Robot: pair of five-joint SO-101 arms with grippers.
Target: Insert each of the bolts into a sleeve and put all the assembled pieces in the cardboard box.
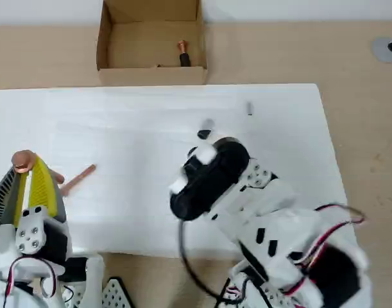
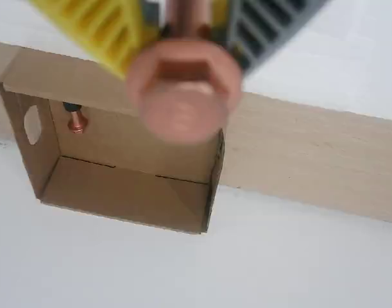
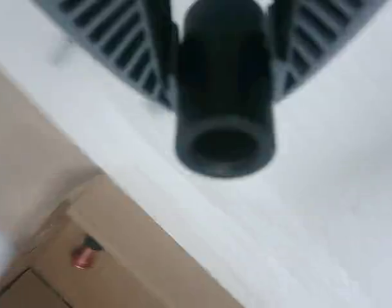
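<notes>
Copper-coloured, hex-headed bolt (image 2: pixel 183 90) sits clamped in the left jaws (right jaws grip a black hollow sleeve (image 3: pixel 224 96)).

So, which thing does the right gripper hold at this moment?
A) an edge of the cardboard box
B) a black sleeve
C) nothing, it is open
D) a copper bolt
B: in the right wrist view the right gripper is shut on a black sleeve, whose hollow end faces the camera. The copper bolt is in the left gripper.
</notes>
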